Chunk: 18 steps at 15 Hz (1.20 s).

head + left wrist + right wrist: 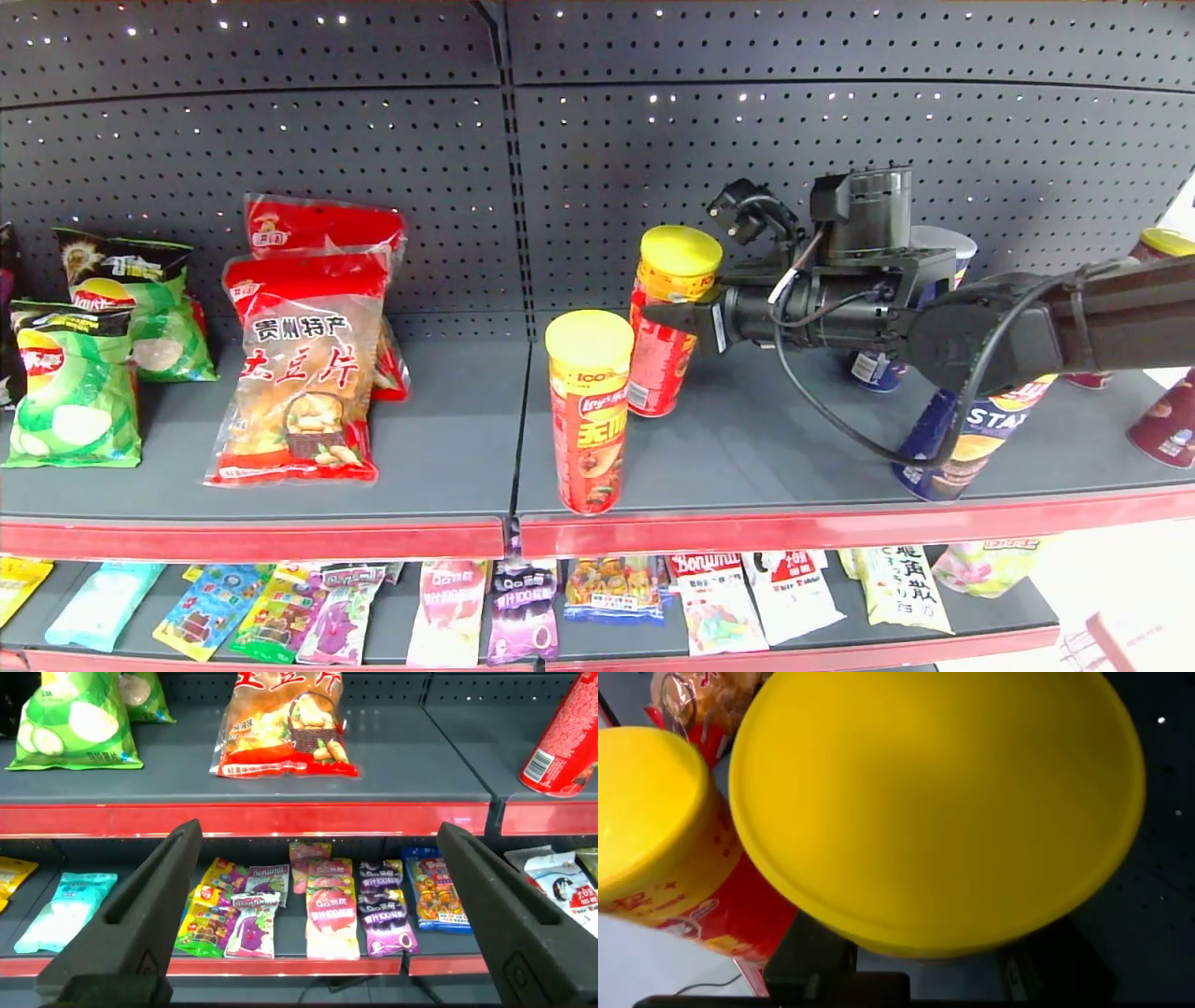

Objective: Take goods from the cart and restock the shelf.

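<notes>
Right gripper clamped on the rear red canister, yellow lid, slightly tilted, on the upper shelf just behind a second matching canister. Left gripper spread wide, holding nothing, facing the shelf's red front edge.

Facing a dark grey perforated metal back wall.
I see light pinpricks through its holes; grey shelf boards carry red edge strips.
</notes>
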Available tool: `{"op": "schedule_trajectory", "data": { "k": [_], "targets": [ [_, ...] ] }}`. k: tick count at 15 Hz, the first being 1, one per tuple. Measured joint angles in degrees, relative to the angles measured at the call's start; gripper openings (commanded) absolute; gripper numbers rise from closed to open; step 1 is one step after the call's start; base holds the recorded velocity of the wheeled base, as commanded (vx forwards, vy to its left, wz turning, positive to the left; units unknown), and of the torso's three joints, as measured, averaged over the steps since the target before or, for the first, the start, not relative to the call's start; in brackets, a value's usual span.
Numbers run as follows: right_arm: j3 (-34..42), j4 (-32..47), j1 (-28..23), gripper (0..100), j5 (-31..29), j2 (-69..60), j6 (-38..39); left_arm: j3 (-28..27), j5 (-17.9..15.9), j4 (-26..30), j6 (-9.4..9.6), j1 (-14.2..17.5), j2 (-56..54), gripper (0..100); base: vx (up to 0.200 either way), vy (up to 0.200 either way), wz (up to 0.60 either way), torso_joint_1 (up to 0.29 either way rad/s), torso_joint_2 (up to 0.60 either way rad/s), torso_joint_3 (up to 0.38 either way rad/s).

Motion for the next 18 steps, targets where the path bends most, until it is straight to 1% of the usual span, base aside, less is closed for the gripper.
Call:
{"op": "schedule_trajectory", "data": {
  "k": [5, 18],
  "targets": [
    [-2.38, 0.33, -0.06, 0, 1.97, 3.25, -0.05, -0.02, 0.00, 0.00, 0.00, 0.00, 0.00, 100, 0.000, 0.000, 0.00, 0.000, 0.00, 0.000],
    [-5.44, 0.68, 1.16, 0, 1.79, 7.53, -0.05, 0.00, 0.02, 0.00, -0.02, 0.00, 0.00, 100, 0.000, 0.000, 0.00, 0.000, 0.00, 0.000]
  ]
}}
